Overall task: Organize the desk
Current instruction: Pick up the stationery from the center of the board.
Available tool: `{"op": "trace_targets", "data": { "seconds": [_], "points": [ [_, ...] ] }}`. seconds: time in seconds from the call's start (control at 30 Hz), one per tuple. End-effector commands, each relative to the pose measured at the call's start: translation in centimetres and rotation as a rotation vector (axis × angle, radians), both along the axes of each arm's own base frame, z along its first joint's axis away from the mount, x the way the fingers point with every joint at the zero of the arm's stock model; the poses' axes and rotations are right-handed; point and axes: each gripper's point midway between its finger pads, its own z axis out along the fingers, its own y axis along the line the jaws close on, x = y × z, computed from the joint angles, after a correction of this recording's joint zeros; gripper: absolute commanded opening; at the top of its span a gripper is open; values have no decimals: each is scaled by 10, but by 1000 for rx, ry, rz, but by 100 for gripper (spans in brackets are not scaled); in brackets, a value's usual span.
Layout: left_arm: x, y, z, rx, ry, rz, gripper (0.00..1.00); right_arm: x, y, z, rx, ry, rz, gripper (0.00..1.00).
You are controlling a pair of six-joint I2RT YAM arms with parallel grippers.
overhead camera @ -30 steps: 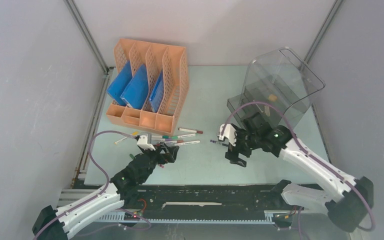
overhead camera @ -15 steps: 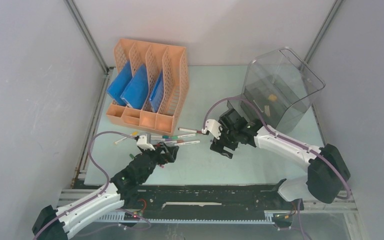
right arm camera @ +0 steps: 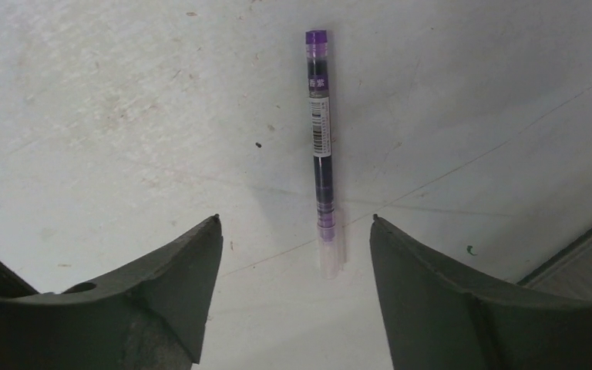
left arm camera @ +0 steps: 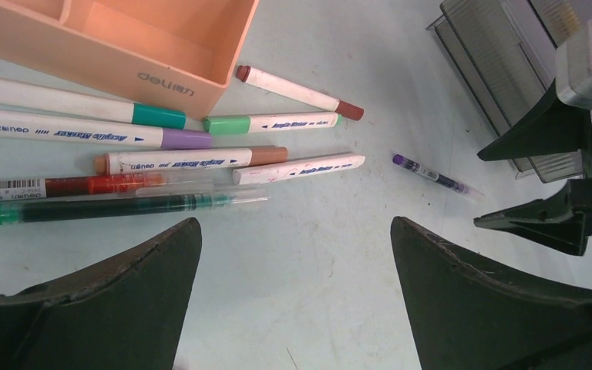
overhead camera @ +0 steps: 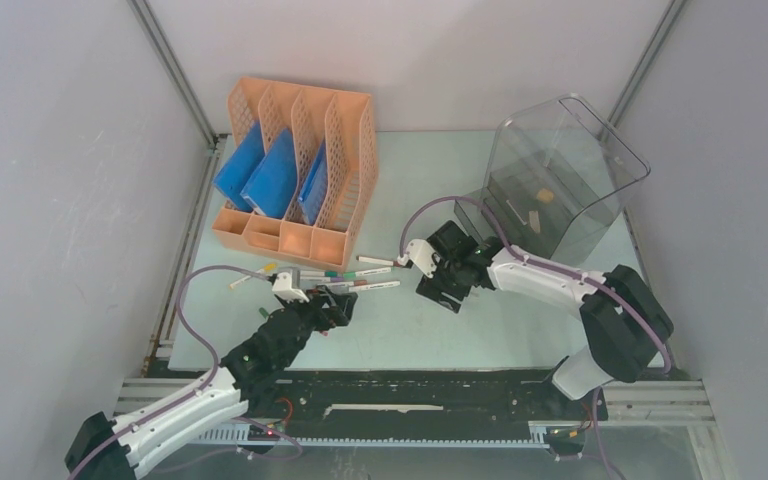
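The right gripper [right arm camera: 294, 225] hung low over the middle of the desk surface [overhead camera: 410, 170] with its jaws apart, one on either side of the clear end of a purple gel pen [right arm camera: 320, 139]. That alignment would let them close across the barrel, though the pen sat nearer the right-hand jaw. The pen lay alone, apart from the other pens and on the side of the clear drawer box [overhead camera: 560, 180], which stood toward the far right corner. The left gripper [left arm camera: 294, 225], also spread wide and holding nothing, hovered on the near side of a cluster of markers [left arm camera: 162, 150]. These lay roughly parallel, just in front of the orange file rack [overhead camera: 295, 170] by the far left corner, probably awaiting its front trays.
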Motion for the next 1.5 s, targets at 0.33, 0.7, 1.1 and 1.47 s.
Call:
{"op": "trace_targets", "data": {
  "seconds": [0.33,0.7,1.1,1.47],
  "points": [
    [0,0,-2,-42,5,11,100,20,-5,-19,-22,7,-102,61],
    [-1,-2,-2,-46,8,3,100,17,-6,-30,-39,41,-101,56],
    [-1,-3,-2,-46,7,-1,100,10,-4,-35,-44,81,-84,40],
    [-1,-4,-2,-46,11,-6,100,6,0,-33,-41,94,-66,19]
  ]
}}
